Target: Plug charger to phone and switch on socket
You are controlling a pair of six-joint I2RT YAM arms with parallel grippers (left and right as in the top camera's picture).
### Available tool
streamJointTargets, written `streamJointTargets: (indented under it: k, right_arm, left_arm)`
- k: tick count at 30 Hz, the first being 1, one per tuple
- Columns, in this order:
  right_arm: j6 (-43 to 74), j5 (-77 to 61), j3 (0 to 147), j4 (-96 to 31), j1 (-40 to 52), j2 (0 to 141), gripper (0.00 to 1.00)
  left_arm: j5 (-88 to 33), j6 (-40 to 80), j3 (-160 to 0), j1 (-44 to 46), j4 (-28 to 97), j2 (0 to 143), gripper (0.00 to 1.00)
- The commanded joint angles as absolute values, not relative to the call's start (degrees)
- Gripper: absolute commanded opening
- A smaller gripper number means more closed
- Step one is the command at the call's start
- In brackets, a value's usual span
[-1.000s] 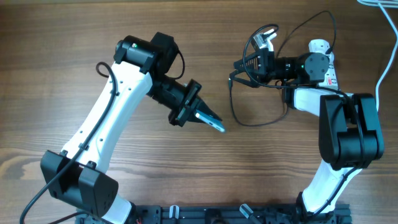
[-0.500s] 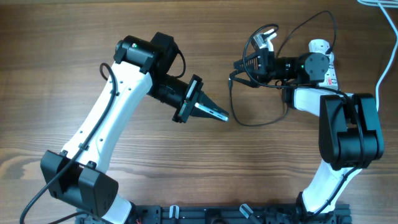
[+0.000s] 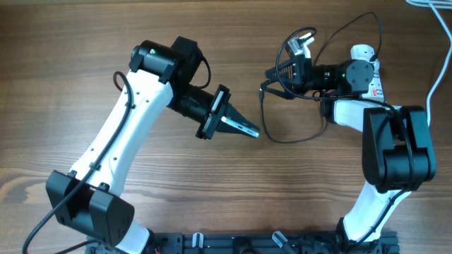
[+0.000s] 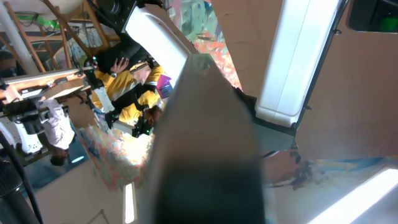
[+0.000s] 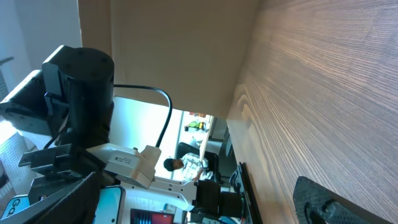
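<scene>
My left gripper [image 3: 241, 128] is shut on the phone [image 3: 251, 132], which pokes edge-on past its fingertips above the table's middle. The right wrist view shows the phone's teal face [image 5: 109, 202] with a white border at the lower left. A dark blurred shape [image 4: 208, 162] covers the middle of the left wrist view. My right gripper [image 3: 270, 74] points left, rolled on its side and open; nothing shows between its fingers [image 5: 348, 199]. The charger's thin black cable [image 3: 282, 140] loops on the table, one end [image 3: 263, 89] close by the right fingertips. The white socket [image 3: 374, 70] lies partly under the right arm.
A thick white cord [image 3: 436, 67] runs down the far right edge. A white adapter [image 3: 361, 51] sits at the socket's far end. Both arm bases stand at the front edge, the left [image 3: 92, 212] and the right [image 3: 367, 212].
A second ago the left gripper was lower in the overhead view with the phone already edge-on; it swung up and turned it slightly. Nothing moved in the last half second.
</scene>
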State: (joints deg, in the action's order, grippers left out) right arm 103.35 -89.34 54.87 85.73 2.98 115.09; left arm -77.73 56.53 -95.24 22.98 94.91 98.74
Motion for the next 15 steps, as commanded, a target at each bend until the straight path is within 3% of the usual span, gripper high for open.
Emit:
streamJointTargets:
  k: [1,5,8,15]
  right_arm:
    - [102.2,-92.2,54.7,85.8,2.9,114.9,0.98]
    - [102.2,-92.2,54.7,85.8,2.9,114.9,1.00]
    - [102.2,-92.2,54.7,85.8,2.9,114.9,1.00]
    - [102.2,-92.2,54.7,85.8,2.9,114.9,1.00]
  left_arm:
    - [-79.5,57.5,-95.6,23.1,95.0,98.4,0.04]
    - [-69.7,58.9,-95.6,23.1,95.0,98.4,0.04]
    - [-52.6,62.4,-95.6,23.1,93.3,98.4,0.04]
    - [-27.9,62.3,-95.6,23.1,85.2,98.4,0.04]
